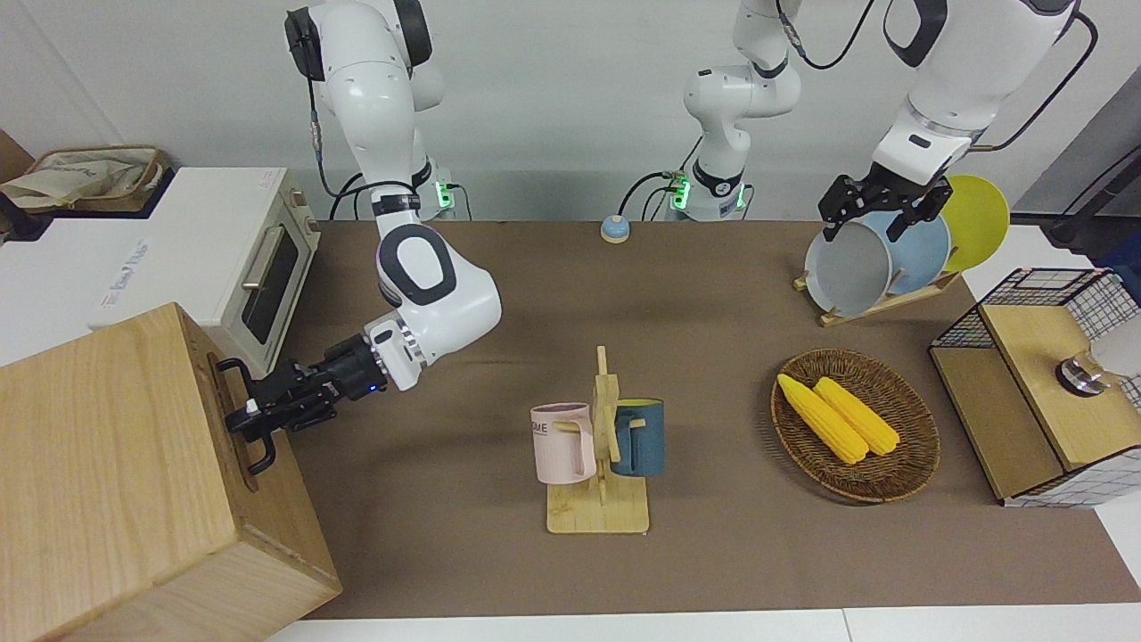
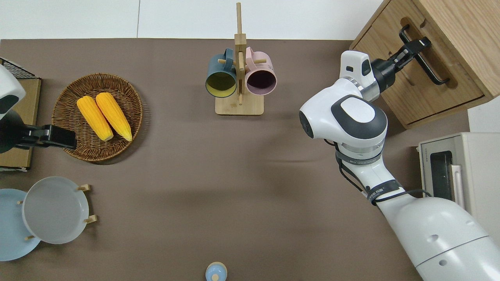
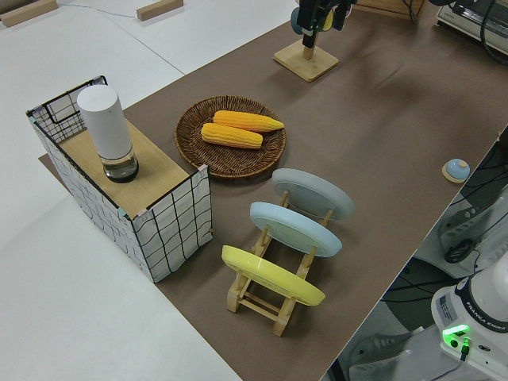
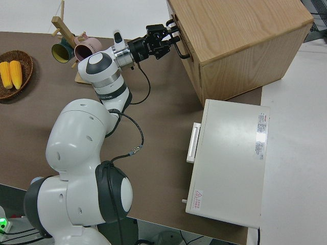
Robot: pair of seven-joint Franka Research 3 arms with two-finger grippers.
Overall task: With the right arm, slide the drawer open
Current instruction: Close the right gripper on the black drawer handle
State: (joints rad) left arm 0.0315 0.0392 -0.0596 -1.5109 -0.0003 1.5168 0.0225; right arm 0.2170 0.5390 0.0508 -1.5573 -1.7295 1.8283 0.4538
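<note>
The big pale wooden box [image 1: 116, 464] stands at the right arm's end of the table, farther from the robots than the toaster oven. Its light-wood drawer [image 2: 406, 84] looks shut flush with the box. The drawer's black bar handle [image 1: 261, 459] also shows in the overhead view [image 2: 434, 73]. My right gripper [image 1: 246, 418], with its blue light, is level with the handle and partly open around the bar near its middle; it also shows in the overhead view [image 2: 422, 42] and the right side view [image 4: 171, 30]. My left gripper [image 1: 863, 230] is parked and open.
A white toaster oven [image 1: 223, 259] stands beside the box, nearer to the robots. A mug rack [image 1: 599, 446] with a pink and a blue mug stands mid-table. A basket [image 1: 909, 464] of corn, a plate rack [image 1: 878, 299] and a wire-grid box [image 1: 1043, 383] are at the left arm's end.
</note>
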